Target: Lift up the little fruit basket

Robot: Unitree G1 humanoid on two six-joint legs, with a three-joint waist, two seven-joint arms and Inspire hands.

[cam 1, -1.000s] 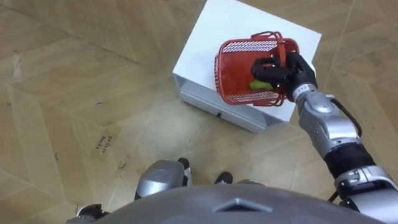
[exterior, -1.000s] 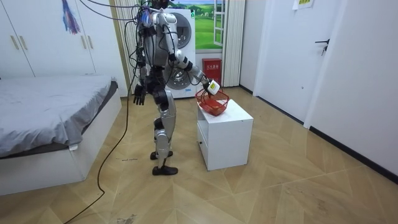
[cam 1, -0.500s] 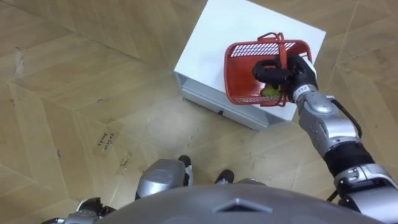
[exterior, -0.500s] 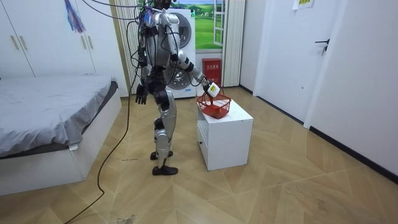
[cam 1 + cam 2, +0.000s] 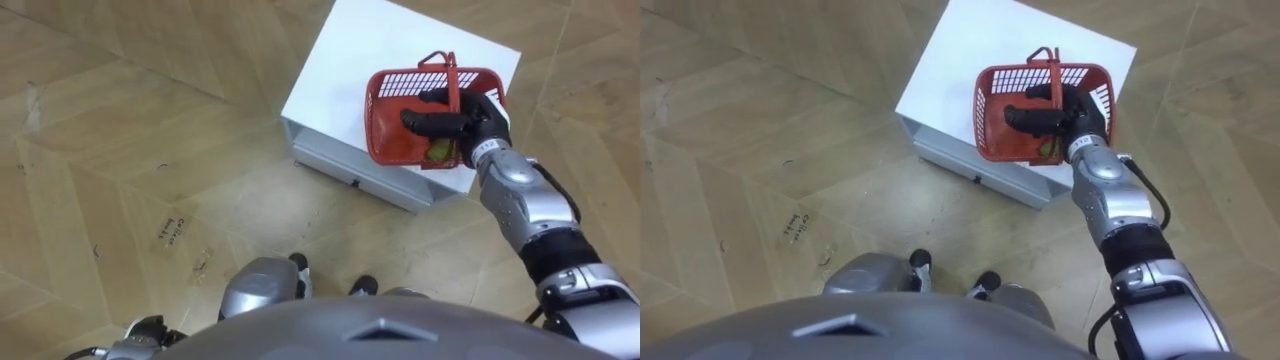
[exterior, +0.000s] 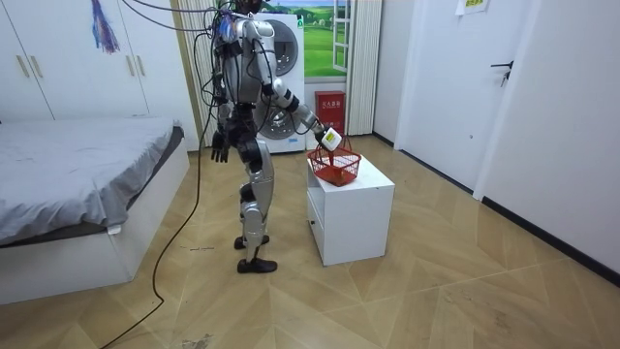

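Note:
A red mesh fruit basket [image 5: 393, 125] rests on the near right part of a white cabinet [image 5: 340, 70], its handle [image 5: 453, 80] upright. My right hand [image 5: 478, 115] is opening at that handle, dark fingers stretched out under it from the right. A green-yellow fruit [image 5: 437, 150] lies at the bottom of the basket. In the room view the basket [image 6: 334, 171] sits on the cabinet top [image 6: 373, 179]. My left hand [image 6: 219, 147] hangs relaxed at my side, holding nothing.
I stand on wood floor at the cabinet's drawer side [image 5: 350, 170]. A bed [image 6: 77, 184] is behind me at the room view's left. A washing machine [image 6: 291, 87] stands at the back wall. Open floor lies at the room view's right of the cabinet.
The basket, tipped steeply a second ago, has swung level under its handle and shifted slightly toward my right. My right hand is starting to open. The left arm stays down.

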